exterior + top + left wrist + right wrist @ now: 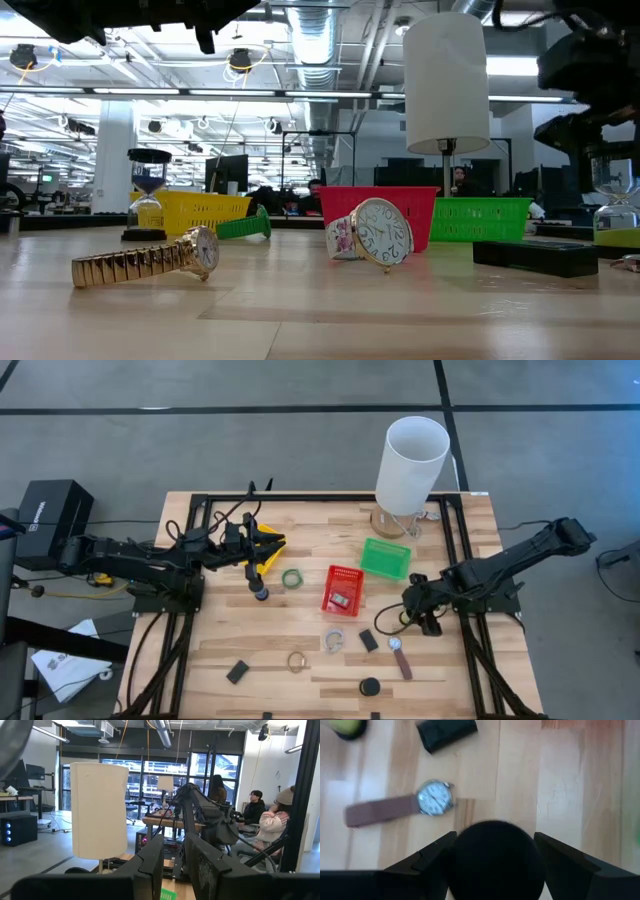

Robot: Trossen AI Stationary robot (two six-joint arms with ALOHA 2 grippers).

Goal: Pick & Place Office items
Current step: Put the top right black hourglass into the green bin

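Bright, even overhead light; ceiling lamps glare along the low view's top. The right wrist view is motion-blurred throughout.

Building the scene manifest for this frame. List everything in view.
tall white cylinder: 1, white, far side of wooden table
plastic baskets: 3, mid-table; yellow basket, red basket, green basket
green ring: 1, green, between yellow and red baskets
black-capped hourglass: 1, by yellow basket
flat black rectangles: 2, black, near side
watches: 3, near side; gold-band watch, pale-band watch, brown-strap watch
short black cylinder: 1, black, near edge
left gripper: dark, above yellow basket
right gripper: dark, part open at round black item, right of red basket
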